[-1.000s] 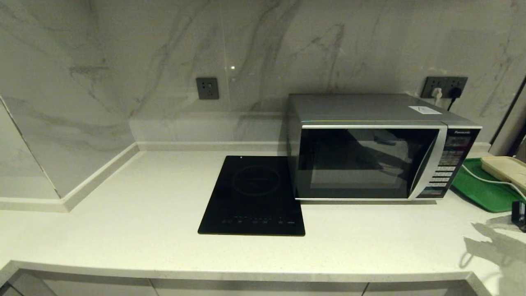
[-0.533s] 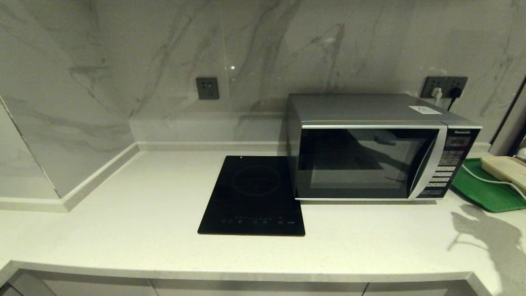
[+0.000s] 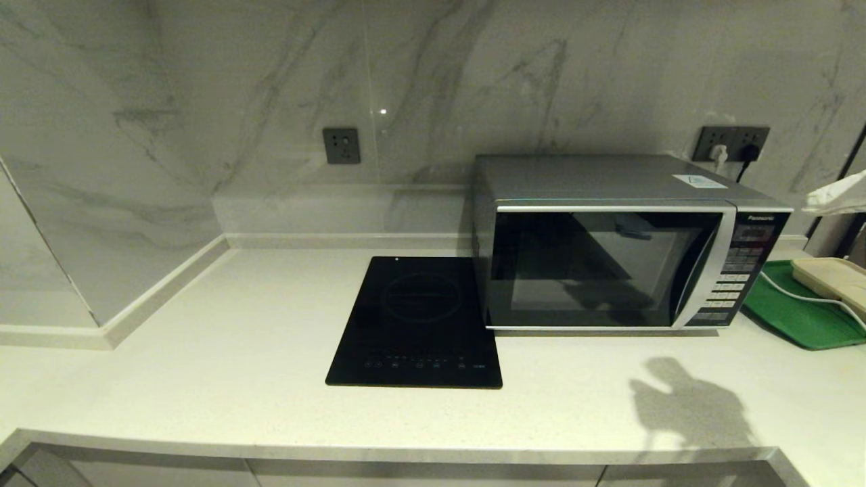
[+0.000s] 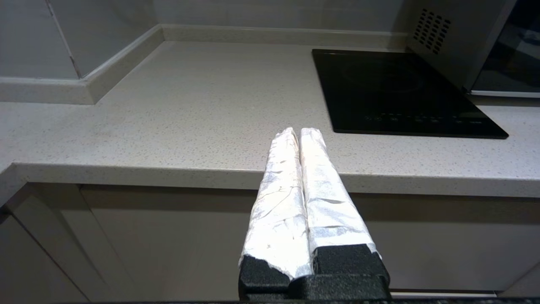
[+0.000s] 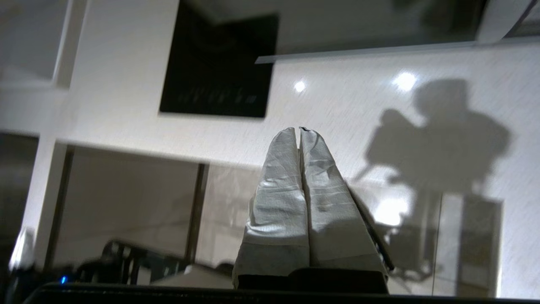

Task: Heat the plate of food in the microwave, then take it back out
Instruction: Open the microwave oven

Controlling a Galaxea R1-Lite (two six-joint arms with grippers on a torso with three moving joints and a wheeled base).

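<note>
The silver-grey microwave stands on the counter at the right with its dark glass door closed; its vented side shows in the left wrist view. The plate of food is not in view anywhere. My right gripper is shut and empty, raised over the counter just right of the microwave in the head view. Its white-wrapped fingers show at the head view's right edge. My left gripper is shut and empty, low in front of the counter's front edge, left of the cooktop.
A flat black induction cooktop lies just left of the microwave. A green tray with a beige tray and a white cable on it sits at the far right. Wall sockets are behind the microwave.
My right gripper left the lower right edge of the head view and now shows higher up at that edge. Its shadow on the counter slid left, in front of the microwave.
</note>
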